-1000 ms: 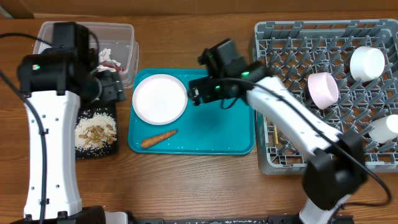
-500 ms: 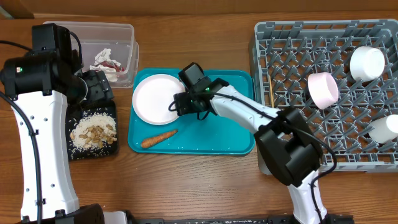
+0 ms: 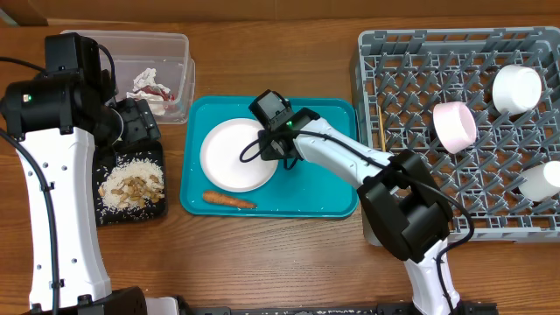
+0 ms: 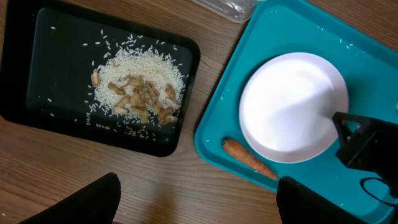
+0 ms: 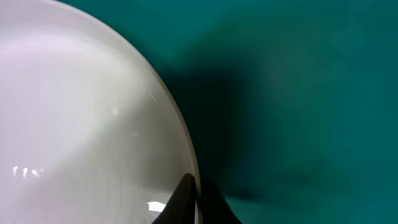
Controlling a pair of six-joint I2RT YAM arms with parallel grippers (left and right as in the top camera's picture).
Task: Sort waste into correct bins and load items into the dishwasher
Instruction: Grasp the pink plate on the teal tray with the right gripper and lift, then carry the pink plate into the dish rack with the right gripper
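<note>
Fingertips of your right gripper clamp the rim of the shallow bowl, which lies left of them on the teal tray; your left gripper gapes empty, carrot ahead between its fingers.

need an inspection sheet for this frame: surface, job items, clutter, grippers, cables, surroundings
Surface: wooden table, no spills seen.
Job's things: wide bowl and carrot on the teal tray. Food scraps in the black tray. Tissue and red wrapper in the clear tub. Pink cup, upper white cup and lower white cup in the dish rack. Likely chopsticks at its left wall.
Clutter: stray grains on both trays.
Grippers: right gripper pinches the bowl's rim. Left gripper open, empty, over the table.
Cables: black cable along the left arm, and a loop beside the right gripper.
Surroundings: nothing seen.
</note>
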